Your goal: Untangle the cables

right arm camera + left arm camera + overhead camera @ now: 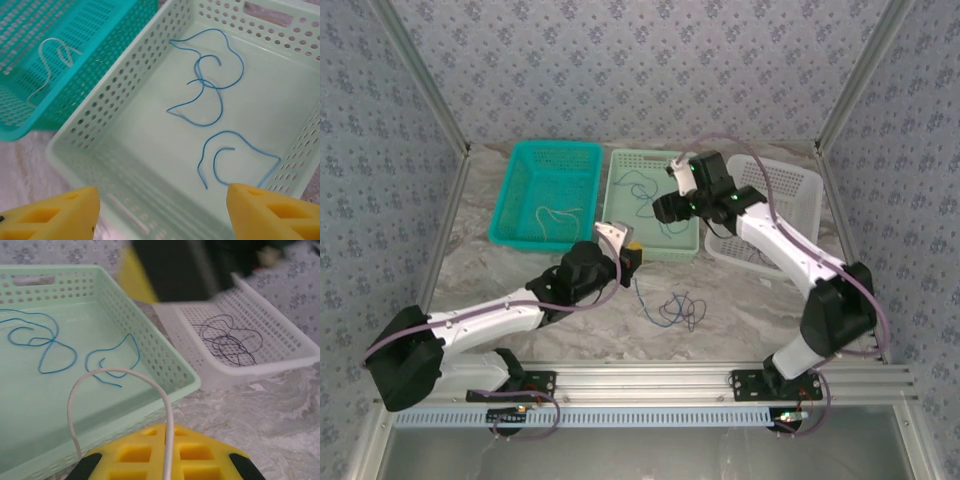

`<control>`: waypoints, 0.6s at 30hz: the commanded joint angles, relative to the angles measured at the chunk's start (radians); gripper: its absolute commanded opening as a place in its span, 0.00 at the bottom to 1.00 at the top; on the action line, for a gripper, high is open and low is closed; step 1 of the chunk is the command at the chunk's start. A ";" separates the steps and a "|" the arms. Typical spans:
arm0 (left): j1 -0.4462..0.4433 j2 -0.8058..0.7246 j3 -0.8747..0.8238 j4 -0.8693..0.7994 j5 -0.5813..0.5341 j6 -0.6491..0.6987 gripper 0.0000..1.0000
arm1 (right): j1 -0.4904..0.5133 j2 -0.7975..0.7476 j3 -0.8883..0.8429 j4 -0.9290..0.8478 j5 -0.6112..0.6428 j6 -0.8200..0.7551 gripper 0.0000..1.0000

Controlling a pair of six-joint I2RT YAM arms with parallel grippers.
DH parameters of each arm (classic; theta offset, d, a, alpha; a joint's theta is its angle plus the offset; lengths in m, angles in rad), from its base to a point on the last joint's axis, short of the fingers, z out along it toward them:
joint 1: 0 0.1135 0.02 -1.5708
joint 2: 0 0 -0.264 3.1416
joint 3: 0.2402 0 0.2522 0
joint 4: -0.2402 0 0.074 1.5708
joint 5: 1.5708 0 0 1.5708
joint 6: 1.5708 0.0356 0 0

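- Now your left pincer (165, 457) is clenched on a white cable (120, 374).
- Your right pincer (162, 210) hangs released, fingers (55, 215) wide, above the pale green basket (100, 115) with blue cables (210, 90) in it.
- Another white strand (50, 65) lies in the teal basket (20, 127), a dark cable (227, 340) in the white basket (290, 335).
- A loose tangle (675, 308) sits on the table (740, 300) between your arms.

The mint-green basket (665, 256) carries blue cables (204, 84). Left of it, the teal basket (506, 215) has a whitish cable (560, 212). Right of it, the white basket (792, 176) has a dark purple cable (227, 342). In front of it, a blue-and-dark tangle (678, 308) lies on the marbled grey-white desk (750, 312). A cream loop (120, 371) rises from the yellow left claw (165, 452). The right claw (165, 215) is yellow too. The walls (620, 70) bear a grey-blue floral print.
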 commanded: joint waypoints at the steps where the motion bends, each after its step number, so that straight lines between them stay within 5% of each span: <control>1: 0.031 -0.034 0.063 -0.025 0.033 -0.068 0.11 | 0.029 -0.122 -0.138 0.038 -0.080 -0.096 0.70; 8: 0.050 -0.035 0.126 -0.075 0.079 -0.115 0.11 | 0.124 -0.200 -0.379 0.191 -0.128 -0.150 0.78; 18: 0.062 -0.052 0.125 -0.071 0.097 -0.191 0.11 | 0.188 -0.112 -0.414 0.395 -0.087 -0.164 0.85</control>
